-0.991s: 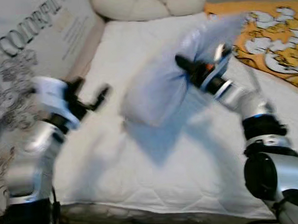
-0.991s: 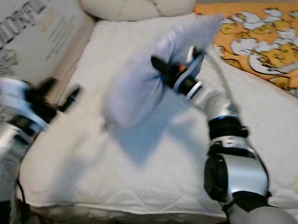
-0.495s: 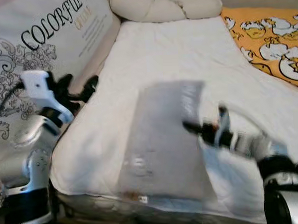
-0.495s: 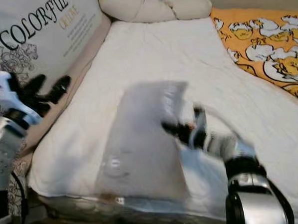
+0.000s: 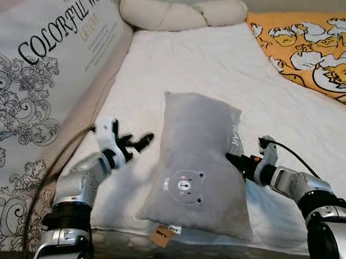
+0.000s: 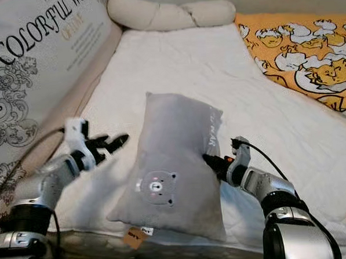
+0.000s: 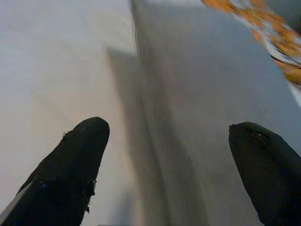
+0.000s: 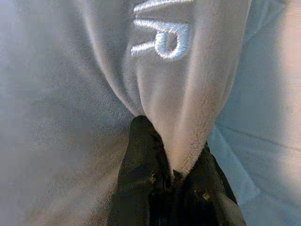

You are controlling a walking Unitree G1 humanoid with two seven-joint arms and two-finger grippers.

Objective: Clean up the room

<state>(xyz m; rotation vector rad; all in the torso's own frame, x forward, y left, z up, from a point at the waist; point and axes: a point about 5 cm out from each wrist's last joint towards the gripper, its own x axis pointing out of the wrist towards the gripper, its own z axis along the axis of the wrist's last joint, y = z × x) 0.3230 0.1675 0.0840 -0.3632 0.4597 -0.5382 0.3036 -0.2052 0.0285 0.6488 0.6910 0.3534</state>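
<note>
So the whole scene is basically a bed with a white quilted mattress cover (image 5: 199, 70), pretty wrinkled, running from the near edge up to the far end where a long cream knotted cushion (image 5: 178, 14) lies across it. Along the robot's left side there's a big upright panel or cushion printed with "COLORFUL" lettering (image 5: 37, 84) and grey swirly ornaments, leaning against the mattress edge. Over on the far right is an orange blanket with white cartoon shapes (image 5: 308, 47), lying on top of the white cover. No bins or boxes to speak of here, just bedding. The thing being handled is a grey plush pillow (image 5: 198, 163) with a little bear face stitched on it and a tan tag (image 5: 162, 235) dangling off the near corner; it lies on the mattress close to the near edge, roughly between the two arms. The right gripper (image 5: 237, 161) has its black fingers (image 8: 141, 155) pinched closed on the pillow's right edge, bunching the fabric just below some white embroidered letters. The left gripper (image 5: 136, 144) hovers just beside the pillow's left side, not touching, fingers (image 7: 75, 155) spread wide apart.
</note>
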